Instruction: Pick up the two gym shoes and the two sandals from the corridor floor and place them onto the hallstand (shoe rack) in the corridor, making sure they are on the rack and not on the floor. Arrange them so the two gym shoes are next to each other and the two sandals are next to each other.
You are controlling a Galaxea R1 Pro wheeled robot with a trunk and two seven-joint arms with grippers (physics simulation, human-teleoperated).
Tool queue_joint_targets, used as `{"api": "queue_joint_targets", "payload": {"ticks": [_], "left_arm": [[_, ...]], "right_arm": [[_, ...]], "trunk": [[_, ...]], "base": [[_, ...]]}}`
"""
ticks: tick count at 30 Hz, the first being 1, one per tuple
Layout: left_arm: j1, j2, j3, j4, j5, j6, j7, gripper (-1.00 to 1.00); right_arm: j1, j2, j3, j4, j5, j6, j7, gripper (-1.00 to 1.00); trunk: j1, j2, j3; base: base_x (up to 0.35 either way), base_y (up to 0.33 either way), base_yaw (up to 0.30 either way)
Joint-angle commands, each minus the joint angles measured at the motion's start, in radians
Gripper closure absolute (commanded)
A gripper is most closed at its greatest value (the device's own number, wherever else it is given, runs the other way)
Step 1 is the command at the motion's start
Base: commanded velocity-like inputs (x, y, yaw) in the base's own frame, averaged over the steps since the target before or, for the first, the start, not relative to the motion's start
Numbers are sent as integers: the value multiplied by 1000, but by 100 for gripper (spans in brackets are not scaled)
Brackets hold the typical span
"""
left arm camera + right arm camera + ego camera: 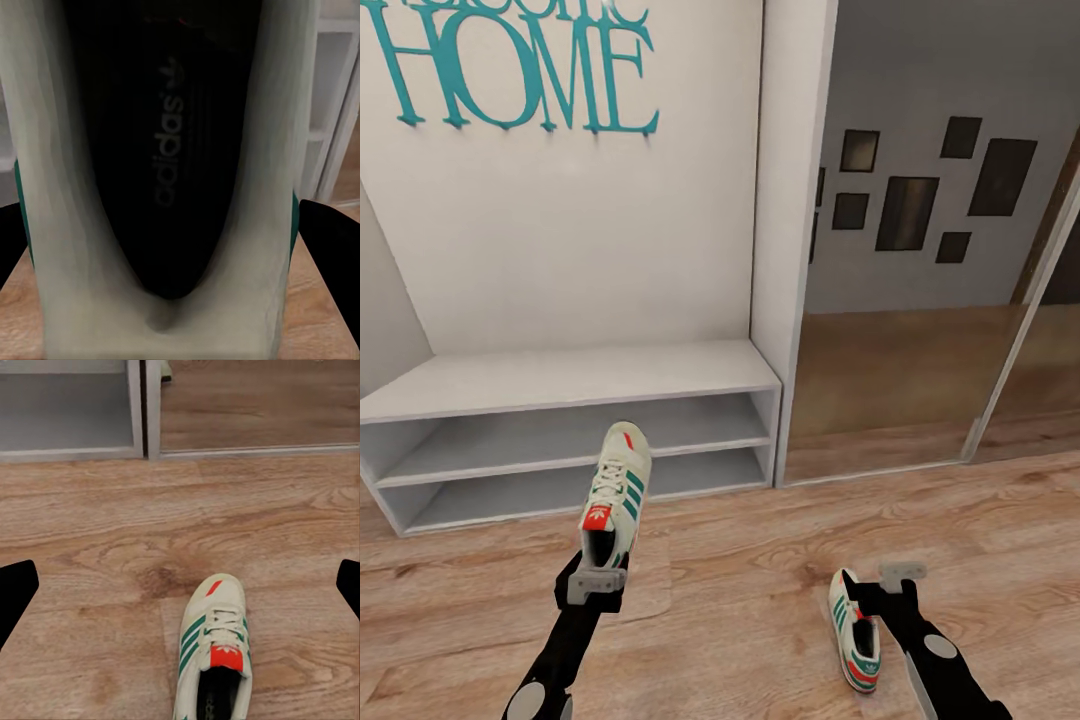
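One gym shoe (pixel 616 489), off-white with green stripes and a red tongue patch, hangs toe-forward in front of the lower shelf slots. My left gripper (pixel 597 581) is shut on its heel. In the left wrist view its dark insole (pixel 166 150) lies between my black fingers (pixel 330 238). The other gym shoe (pixel 854 632) (pixel 213 649) lies on the corridor floor (pixel 740 560), heel toward me. My right gripper (pixel 885 588) hovers open just above and beside its toe, fingers (pixel 15 594) spread wide. The sandals are out of view.
A white two-slot hallstand (pixel 575 378) with a tall plain back and teal "HOME" letters (pixel 510 70) stands ahead on the left. A mirrored sliding door (pixel 920 250) fills the right wall. Open plank floor lies between the two arms.
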Motion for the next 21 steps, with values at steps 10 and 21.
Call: {"api": "queue_joint_targets", "payload": {"ticks": [10,21], "left_arm": [[0,-3,5,-67,5,7,-7,100],[23,-3,-39,-266,35,73,-8,100]], "right_arm": [[-1,1,-8,-1,10,-1,6,-100],[-1,1,-10,-23,10,1,5,-100]], "trunk": [[0,0,-6],[0,0,-12]], "base": [[36,0,0],[1,0,0]]}}
